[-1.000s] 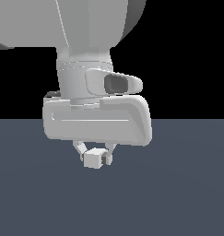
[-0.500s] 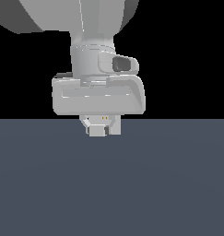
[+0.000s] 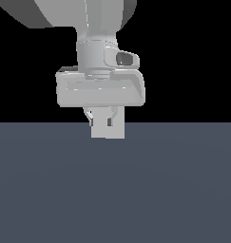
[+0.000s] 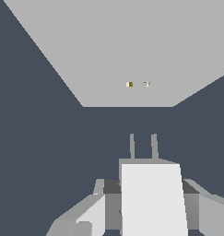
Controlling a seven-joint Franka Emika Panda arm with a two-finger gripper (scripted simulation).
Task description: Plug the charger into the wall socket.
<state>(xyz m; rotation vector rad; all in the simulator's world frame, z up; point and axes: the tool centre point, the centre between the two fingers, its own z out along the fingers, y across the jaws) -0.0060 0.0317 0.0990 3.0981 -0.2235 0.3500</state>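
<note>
Between the fingers of the gripper [image 3: 105, 122], clamped on both sides: the charger [image 3: 108, 131], a plain white-grey block held well above the floor [image 3: 115, 190], two thin prongs sticking out of its front face in the wrist view. Prongs point toward the wall socket [image 4: 132, 46], a flat light-grey square plate with two tiny yellowish dots at centre, still apart from it. Floor is flat dark slate-blue, backdrop plain black.

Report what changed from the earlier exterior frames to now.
The gripper shifted away from the exterior camera and rose, carrying the charger with it; the wrist also turned. Nothing was let go: the charger stays clamped between the fingers. In the wrist view its prongs point at the wall socket, not yet inserted.
</note>
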